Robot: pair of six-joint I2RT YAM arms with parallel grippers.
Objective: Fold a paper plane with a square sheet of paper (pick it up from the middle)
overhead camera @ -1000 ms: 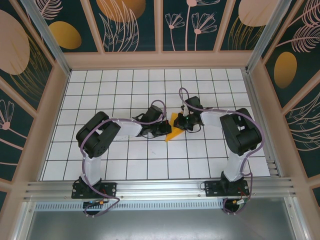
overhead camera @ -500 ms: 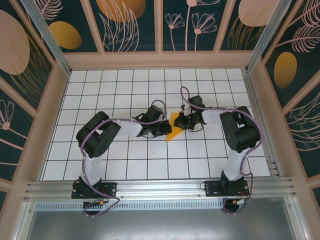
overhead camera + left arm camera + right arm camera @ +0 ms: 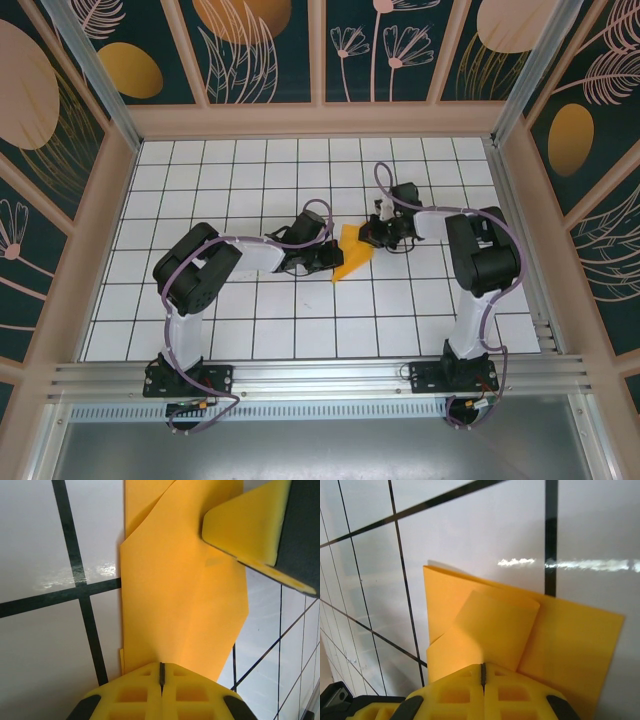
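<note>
As left hand (image 3: 331,258) holds it and right hand (image 3: 368,236) slides over it, paper (image 3: 350,256) lies between.

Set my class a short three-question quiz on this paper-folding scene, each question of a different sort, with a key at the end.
1. True or false: the orange paper lies between the left gripper and the right gripper.
2. Multiple choice: the paper rests on a table that is A) bare wood, B) white with a dark grid, C) green cloth.
3. One word: is the paper flat or folded?

Key: 1 true; 2 B; 3 folded, as overlapping layers show in both wrist views.
</note>
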